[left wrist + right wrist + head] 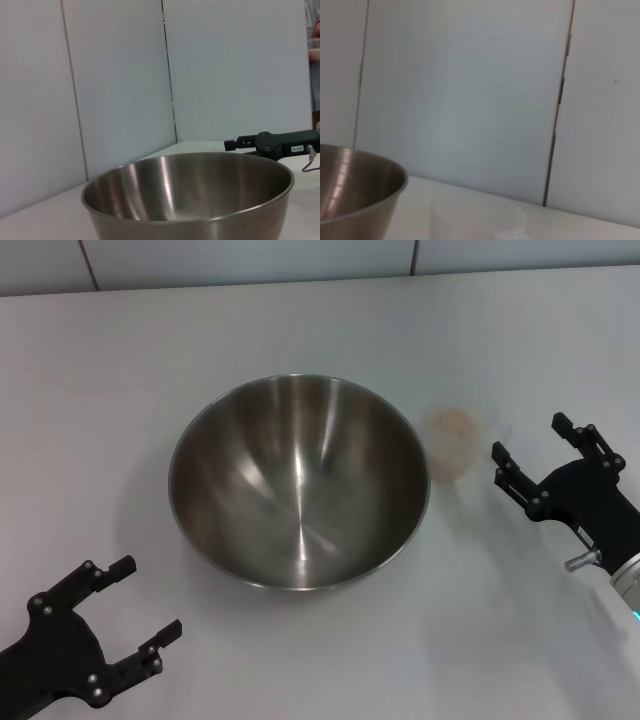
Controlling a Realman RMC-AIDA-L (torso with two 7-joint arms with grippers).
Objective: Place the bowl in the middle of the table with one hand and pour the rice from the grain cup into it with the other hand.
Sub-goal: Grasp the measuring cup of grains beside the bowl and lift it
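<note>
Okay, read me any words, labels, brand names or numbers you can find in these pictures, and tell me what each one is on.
No text here can be read.
Small white sticker on the right gripper, seen past the bowl in the left wrist view: dark marks, too small to read.
Bowl, grain cup, table, left gripper: no writing, brand or number visible.

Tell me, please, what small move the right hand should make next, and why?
Probably ease the open right hand toward the grain cup until its fingers straddle it: the bowl already sits mid-table, empty, the rice is still in the cup, and the left hand is clear.
</note>
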